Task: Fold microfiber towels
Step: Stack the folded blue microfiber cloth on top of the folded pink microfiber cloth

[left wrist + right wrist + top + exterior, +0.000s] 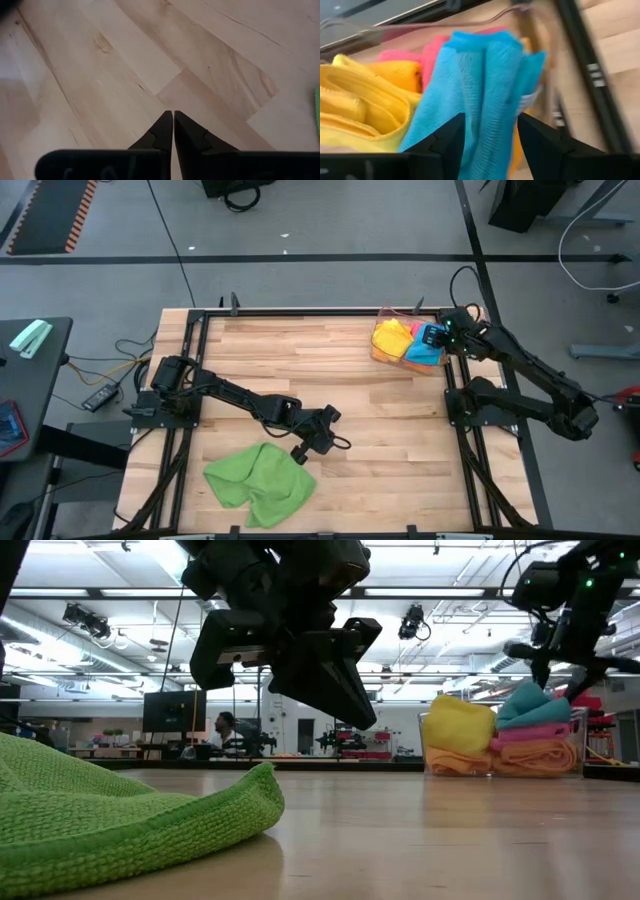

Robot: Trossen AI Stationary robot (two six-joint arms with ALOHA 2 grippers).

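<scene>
A crumpled green towel lies on the wooden table near its front edge; it fills the low view's left. My left gripper hangs shut and empty just beyond the towel's far right corner, over bare wood. At the far right, a clear bin holds yellow, orange, pink and blue towels. My right gripper is open above the bin, with its fingers on either side of the blue towel. My right gripper comes at the blue towel's bunched top slanting down from above, one finger on each side of the bunch. Whether the fingers touch the cloth I cannot tell. The towel rests on the other towels in the bin.
A dark frame rail runs along the table's right edge beside the bin. Bare wood lies between the green towel and the bin. In the low view, the room beyond the table shows a person seated far back.
</scene>
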